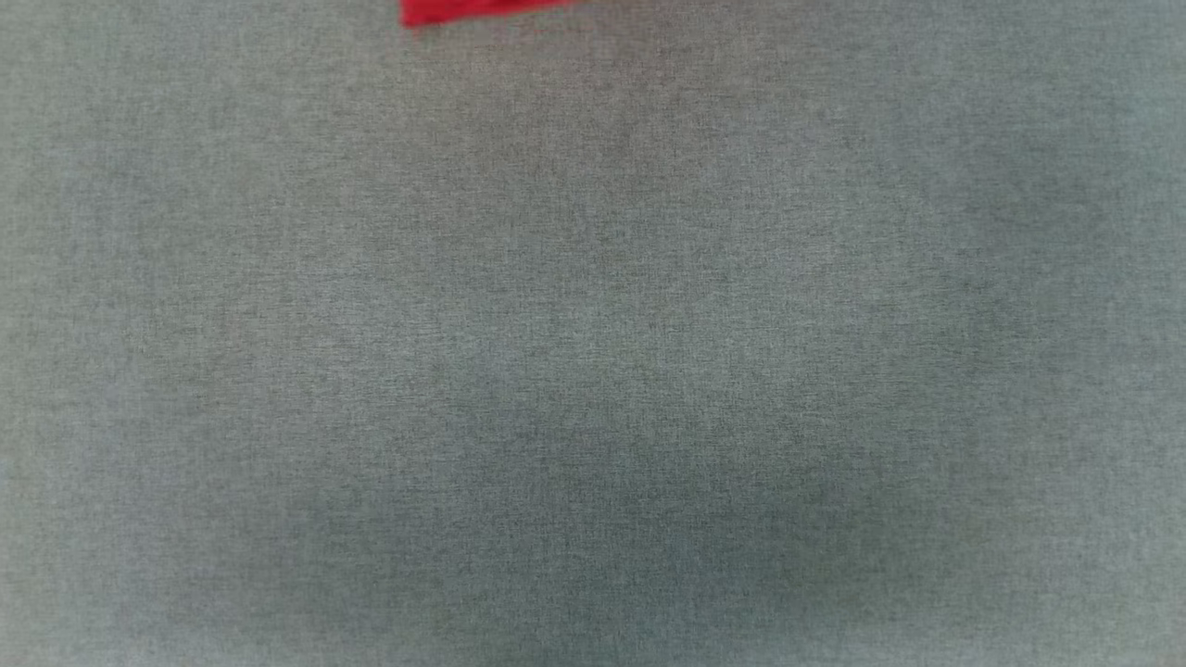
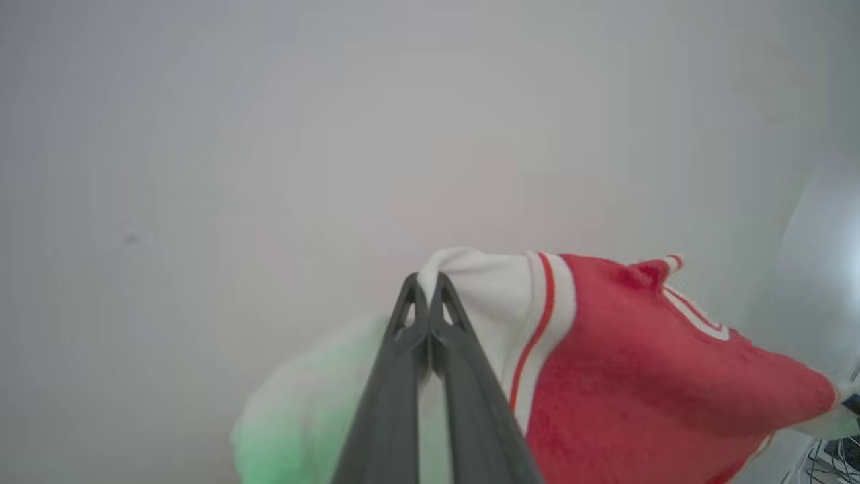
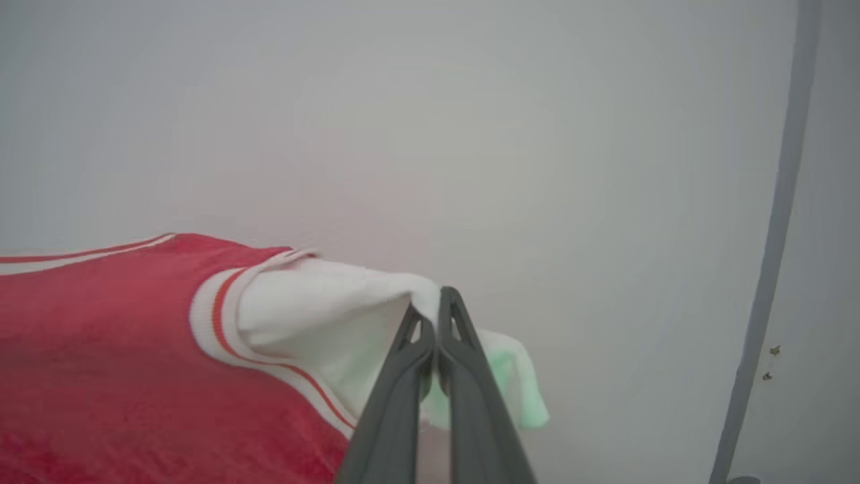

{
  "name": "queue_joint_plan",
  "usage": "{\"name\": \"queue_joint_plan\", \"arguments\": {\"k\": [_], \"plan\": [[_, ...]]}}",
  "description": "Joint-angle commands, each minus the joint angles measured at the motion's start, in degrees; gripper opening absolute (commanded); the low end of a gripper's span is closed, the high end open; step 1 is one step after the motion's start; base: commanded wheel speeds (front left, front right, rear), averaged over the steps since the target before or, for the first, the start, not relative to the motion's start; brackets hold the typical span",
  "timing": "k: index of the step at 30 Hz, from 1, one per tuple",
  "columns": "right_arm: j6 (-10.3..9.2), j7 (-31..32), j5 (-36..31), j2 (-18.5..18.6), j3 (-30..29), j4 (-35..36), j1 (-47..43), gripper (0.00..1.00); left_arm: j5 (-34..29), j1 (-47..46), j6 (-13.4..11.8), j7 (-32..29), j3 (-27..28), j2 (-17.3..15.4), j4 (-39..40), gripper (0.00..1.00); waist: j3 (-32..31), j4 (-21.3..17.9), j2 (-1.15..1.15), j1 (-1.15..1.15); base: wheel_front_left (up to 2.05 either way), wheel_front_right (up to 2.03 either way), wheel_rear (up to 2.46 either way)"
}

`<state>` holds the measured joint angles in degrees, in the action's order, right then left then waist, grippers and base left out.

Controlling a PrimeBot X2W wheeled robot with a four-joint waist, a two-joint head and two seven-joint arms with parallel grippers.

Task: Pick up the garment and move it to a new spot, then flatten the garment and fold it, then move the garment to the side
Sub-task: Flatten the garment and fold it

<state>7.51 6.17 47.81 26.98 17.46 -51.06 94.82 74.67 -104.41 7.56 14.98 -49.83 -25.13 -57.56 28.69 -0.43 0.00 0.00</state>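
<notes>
Garment [image 2: 638, 376]: hangs aloft, stretched between both pincers; seen as a red edge [image 1: 473, 9] at the top of the head view, beyond the grey bench [image 1: 593, 371]; contact with the bench cannot be told. Left pincer [image 2: 424, 282]: pressed together, pinching one white sleeve [image 2: 490, 296]. Right pincer [image 3: 430, 299]: pressed together, pinching the other white sleeve [image 3: 322, 302]. Step in hand, by judgement: carry to the new spot, ahead of flattening. Next: lower both arms evenly, keep tension across the shoulders, lay the hem down first, then release.

Garment [image 2: 638, 376] btw L claw [image 2: 428, 286] & R claw [image 3: 437, 299], a sleeve [image 2: 490, 296] in each
</notes>
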Motion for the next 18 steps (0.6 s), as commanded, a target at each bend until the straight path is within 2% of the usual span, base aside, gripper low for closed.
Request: {"name": "queue_joint_plan", "arguments": {"k": [1, 4, 8, 15, 18], "plan": [[-0.05, -0.92, 0.37, 0.46, 0.45, -0.29, -2.03, 0.00, -0.56, 2.97, -0.15, 0.24, 1.37, -0.58, 0.00, 0.00, -0.03, 0.00, 0.00, 0.00, 0.00, 0.00, 0.00], [-0.05, -1.09, 0.91, 0.72, 1.83, 0.29, -4.68, 0.00, -1.17, 6.14, -0.15, 0.24, 2.25, -0.67, 1.11, 0.00, -0.22, -0.01, 0.00, 0.00, 0.00, 0.00, 0.00], [-0.05, -1.13, 3.14, 2.94, 4.63, 3.61, -11.85, 0.00, -0.13, 14.24, -0.15, 0.26, 2.78, -1.56, 6.62, 0.00, -0.88, 0.50, 0.00, 0.00, 0.00, 0.00, 0.00], [-0.05, 0.19, 9.73, 7.77, 9.46, 14.41, -30.32, 0.00, 1.28, 33.26, -0.14, 0.26, 3.49, -5.38, 19.35, 0.00, -3.95, 0.57, 0.00, 0.00, 0.00, 0.00, 0.00], [-0.04, 0.99, 12.37, 10.11, 10.80, 19.50, -38.28, 0.00, 1.27, 42.29, -0.14, 0.26, 5.68, -6.75, 24.00, 0.00, -5.54, 0.48, 0.00, 0.00, 0.00, 0.00, 0.00]]}}
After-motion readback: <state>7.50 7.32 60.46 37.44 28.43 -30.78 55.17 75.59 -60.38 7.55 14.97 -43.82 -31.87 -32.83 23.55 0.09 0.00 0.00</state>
